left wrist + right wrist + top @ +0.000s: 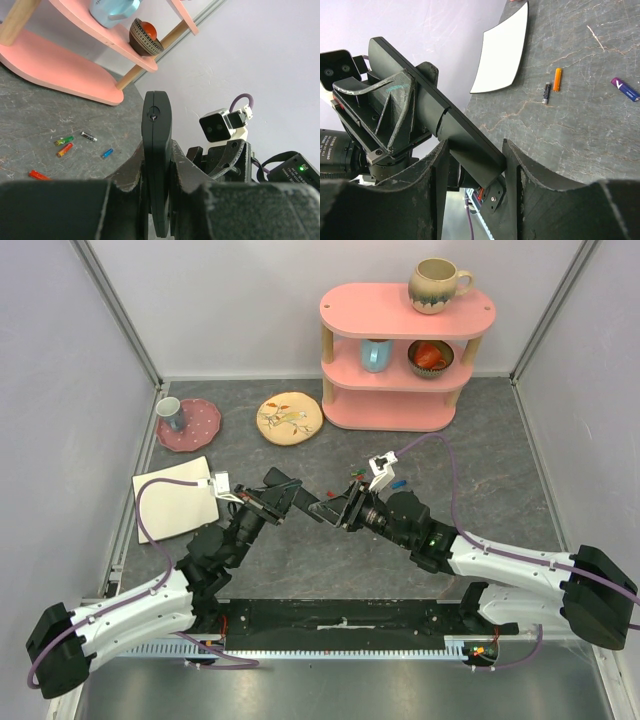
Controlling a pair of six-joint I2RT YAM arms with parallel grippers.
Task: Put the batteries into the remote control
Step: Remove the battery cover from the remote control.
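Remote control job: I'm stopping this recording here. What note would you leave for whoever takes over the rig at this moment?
Left gripper: fingers shut on the remote control, held edge-up off the table.
Right gripper: fingers part open around the remote's other end.
Batteries: loose on the table near the pink shelf; none held.
Done: remote held up by the left arm.
Left: loading every cell. Whether the compartment is open cannot be seen.

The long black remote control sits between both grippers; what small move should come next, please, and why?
Probably close the right gripper firmly on the long slim black remote control. The left gripper clamps it edge-on above the grey table, the right one only straddles its other end, and the coloured cylindrical batteries lie loose.
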